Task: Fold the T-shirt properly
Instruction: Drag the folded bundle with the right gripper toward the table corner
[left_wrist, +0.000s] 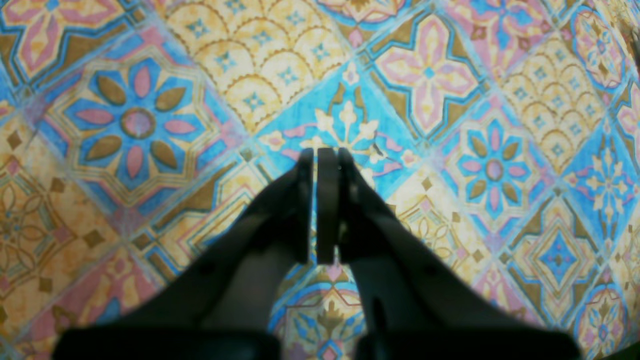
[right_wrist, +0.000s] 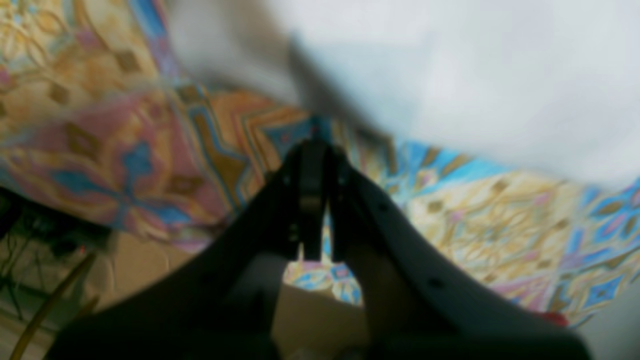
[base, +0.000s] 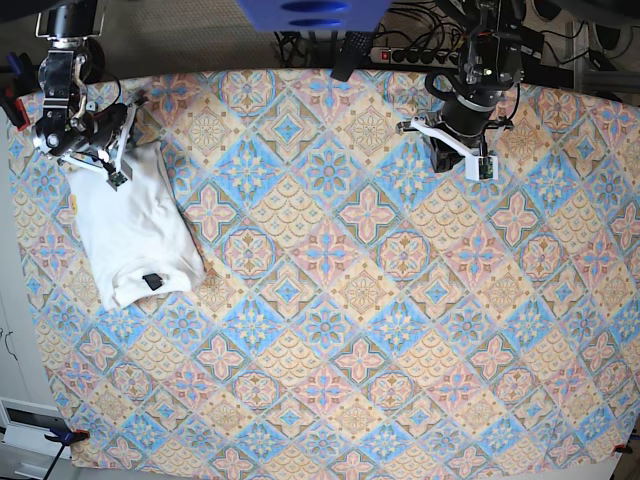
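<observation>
- Tablecloth (base: 400, 330): patterned, covers the whole table. Most of it is bare; the only item on it sits at the left edge, toward the far-left corner.
- T-shirt (base: 135, 235): white, already folded into a compact rectangle. Its long axis runs from the far edge toward the near edge, slightly slanted. The black neck tag (base: 153, 281) shows near its near end. A bit of yellow-orange print is visible at the left edge. Edges look fairly even; the near end is rounded, not crisp.
- Right gripper (base: 98, 150): hovers at the shirt's far end, just beside or over the hem. In the right wrist view the white cloth lies ahead of the fingertips (right_wrist: 314, 150), apart from them. Jaws clenched together, nothing between them.
- Left gripper (base: 455, 150): near the far edge, well apart from the shirt, over bare cloth. Jaws clenched, empty.
- Judgement: the right arm is far nearer; any last tidying falls to it. The fold looks essentially complete.
</observation>
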